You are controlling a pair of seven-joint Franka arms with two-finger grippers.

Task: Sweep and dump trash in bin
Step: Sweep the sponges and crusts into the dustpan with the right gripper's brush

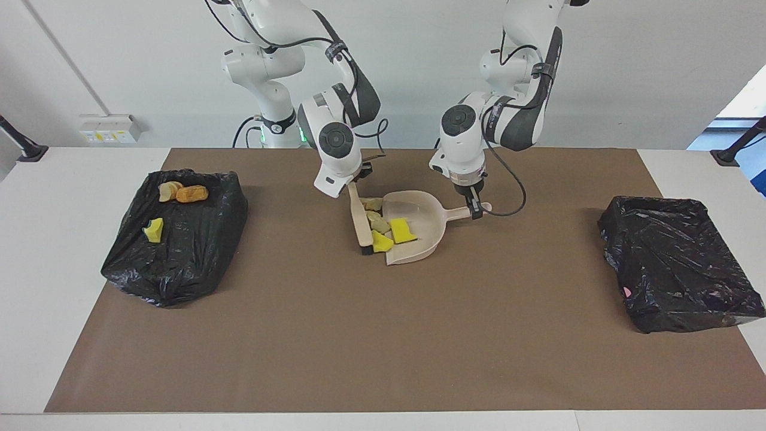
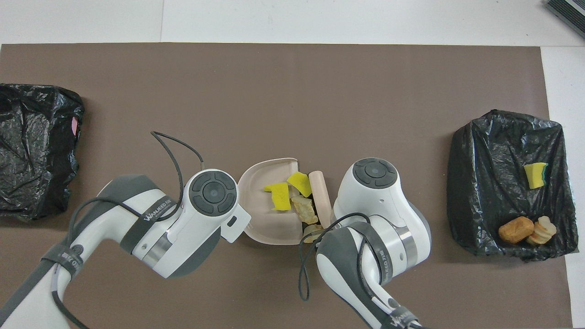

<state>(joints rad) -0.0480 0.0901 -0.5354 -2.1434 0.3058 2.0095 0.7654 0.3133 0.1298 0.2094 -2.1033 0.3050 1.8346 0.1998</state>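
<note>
**A:** At the middle of the counter (image 1: pixel 78 191), where's the trash (image 1: pixel 403 230)?

**B:** I see four chunks at the dustpan (image 1: pixel 422 214) mouth, one yellow piece inside, the brush (image 1: pixel 361 224) against them. Three more lie in the bin (image 1: pixel 191 251) at the right arm's end.

**A:** Claws?

**B:** The right claw (image 1: pixel 354 187) pinches the brush; the left claw (image 1: pixel 476 206) pinches the dustpan's handle.

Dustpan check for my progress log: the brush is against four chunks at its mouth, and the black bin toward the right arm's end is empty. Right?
No. The black bin toward the right arm's end is not empty: the facing view shows three pieces in it, one yellow, two brown. The brush is against four chunks at the dustpan mouth.
</note>
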